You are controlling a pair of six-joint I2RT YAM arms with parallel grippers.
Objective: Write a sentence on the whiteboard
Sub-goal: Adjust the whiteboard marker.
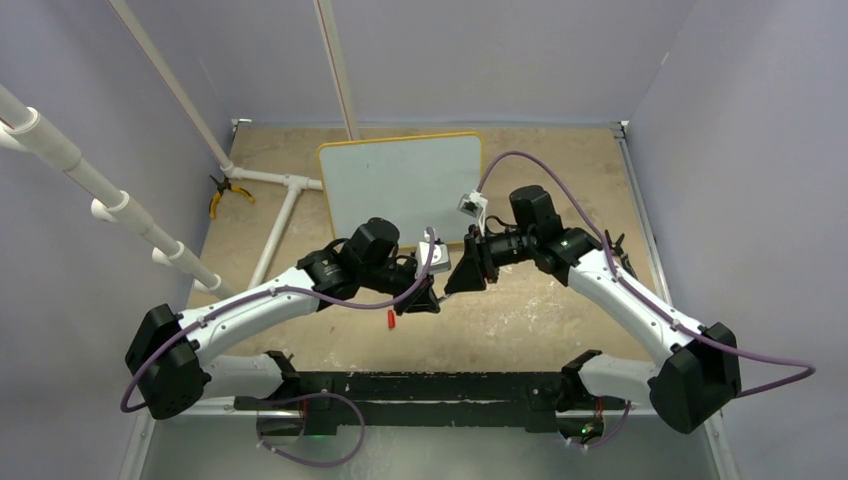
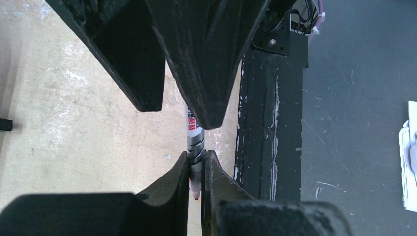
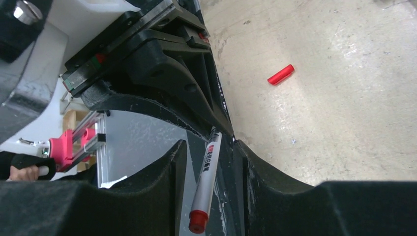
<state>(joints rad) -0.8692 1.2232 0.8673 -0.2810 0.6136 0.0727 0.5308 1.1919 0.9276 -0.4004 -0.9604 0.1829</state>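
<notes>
Both arms are the same build: the left arm (image 1: 250, 300) and right arm (image 1: 625, 285) have glossy white link shells with chunky black joint housings (image 1: 165, 365). A purple cable (image 1: 335, 298) runs loosely along each one, and there's a little white box (image 1: 470, 205) on the right arm's line. The bases sit on a black crossbar (image 1: 420, 385). Up close, the left gripper (image 2: 196, 155) has matte black wedge fingers (image 2: 167, 196), kinda scuffed, tapering to blunt tips. The right gripper (image 3: 209, 143) has fingers (image 3: 147, 191) that look identical. Also a shiny silver screw head (image 3: 22, 11) in a black housing.
</notes>
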